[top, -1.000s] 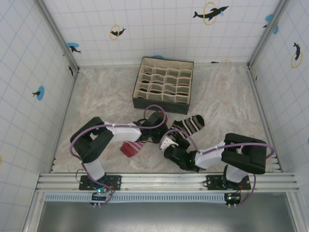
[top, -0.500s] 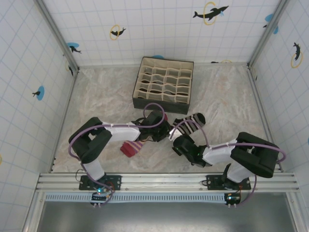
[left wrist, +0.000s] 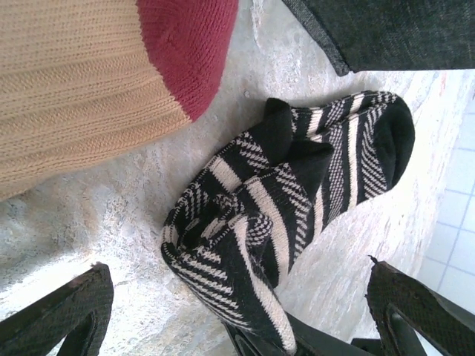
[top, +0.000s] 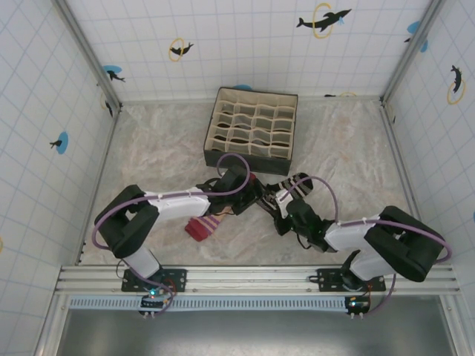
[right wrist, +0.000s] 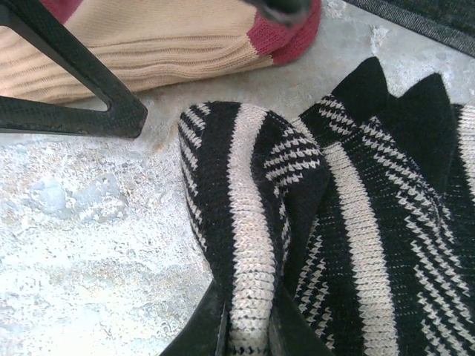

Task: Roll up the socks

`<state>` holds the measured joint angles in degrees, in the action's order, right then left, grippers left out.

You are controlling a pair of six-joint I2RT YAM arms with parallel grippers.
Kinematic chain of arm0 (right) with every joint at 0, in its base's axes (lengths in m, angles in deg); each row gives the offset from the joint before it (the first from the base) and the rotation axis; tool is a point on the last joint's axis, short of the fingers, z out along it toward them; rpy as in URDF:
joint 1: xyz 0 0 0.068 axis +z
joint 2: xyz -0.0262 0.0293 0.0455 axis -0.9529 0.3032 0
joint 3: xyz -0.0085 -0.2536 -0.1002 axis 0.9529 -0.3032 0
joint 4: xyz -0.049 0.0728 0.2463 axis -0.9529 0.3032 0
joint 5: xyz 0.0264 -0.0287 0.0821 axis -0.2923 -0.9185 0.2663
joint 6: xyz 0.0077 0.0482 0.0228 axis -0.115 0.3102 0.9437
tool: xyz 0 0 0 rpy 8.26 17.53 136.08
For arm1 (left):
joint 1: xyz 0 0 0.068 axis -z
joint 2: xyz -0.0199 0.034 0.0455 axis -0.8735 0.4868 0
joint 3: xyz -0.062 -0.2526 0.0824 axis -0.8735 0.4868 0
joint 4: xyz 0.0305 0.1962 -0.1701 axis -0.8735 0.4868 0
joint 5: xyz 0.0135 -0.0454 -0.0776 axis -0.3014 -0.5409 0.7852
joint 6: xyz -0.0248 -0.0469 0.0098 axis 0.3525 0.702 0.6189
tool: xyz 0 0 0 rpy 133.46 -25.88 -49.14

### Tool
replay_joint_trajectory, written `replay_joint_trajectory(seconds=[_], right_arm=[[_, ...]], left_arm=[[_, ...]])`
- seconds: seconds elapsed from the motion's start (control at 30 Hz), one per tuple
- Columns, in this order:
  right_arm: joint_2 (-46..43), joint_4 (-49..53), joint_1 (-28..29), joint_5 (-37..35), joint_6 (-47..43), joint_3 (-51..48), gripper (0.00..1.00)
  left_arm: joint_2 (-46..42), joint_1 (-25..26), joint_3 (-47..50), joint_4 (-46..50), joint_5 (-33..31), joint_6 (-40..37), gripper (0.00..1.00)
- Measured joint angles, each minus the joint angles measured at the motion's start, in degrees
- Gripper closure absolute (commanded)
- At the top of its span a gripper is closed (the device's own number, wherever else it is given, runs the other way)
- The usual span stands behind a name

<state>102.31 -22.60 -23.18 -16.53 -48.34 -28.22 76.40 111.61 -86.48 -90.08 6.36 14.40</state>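
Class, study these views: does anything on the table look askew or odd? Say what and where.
The black-and-white striped sock is not flat: one end is bunched into a loose, lopsided fold pinched in the right gripper. The peach sock beside it lies flat, unrolled.

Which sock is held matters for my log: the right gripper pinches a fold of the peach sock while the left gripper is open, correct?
Not quite. The right gripper pinches a fold of the black-and-white striped sock, not the peach sock, which lies beside it. The right wrist view shows this. The left gripper is open, as you said.
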Motion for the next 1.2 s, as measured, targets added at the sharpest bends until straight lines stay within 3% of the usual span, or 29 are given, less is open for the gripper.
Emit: replay_joint_trajectory(seconds=[0.27, 0.63, 0.9, 1.2], right_arm=[[2.10, -2.08, -8.22, 14.32, 4.35, 0.20, 1.00], [8.26, -6.29, -20.09, 35.06, 17.99, 0.66, 1.00], [11.72, -8.07, -25.00, 43.25, 28.22, 0.74, 1.00], [15.56, -10.73, -28.06, 49.00, 34.01, 1.09, 1.00]], left_arm=[[-1.42, -0.02, 2.95, -0.50, -0.61, -0.17, 0.13], [-1.42, 0.24, 6.25, -4.24, 0.46, -0.17, 0.23], [0.59, 1.81, 6.27, -9.03, 1.36, -0.22, 0.34], [5.31, 2.47, 5.75, -15.23, 2.62, -0.20, 0.37]])
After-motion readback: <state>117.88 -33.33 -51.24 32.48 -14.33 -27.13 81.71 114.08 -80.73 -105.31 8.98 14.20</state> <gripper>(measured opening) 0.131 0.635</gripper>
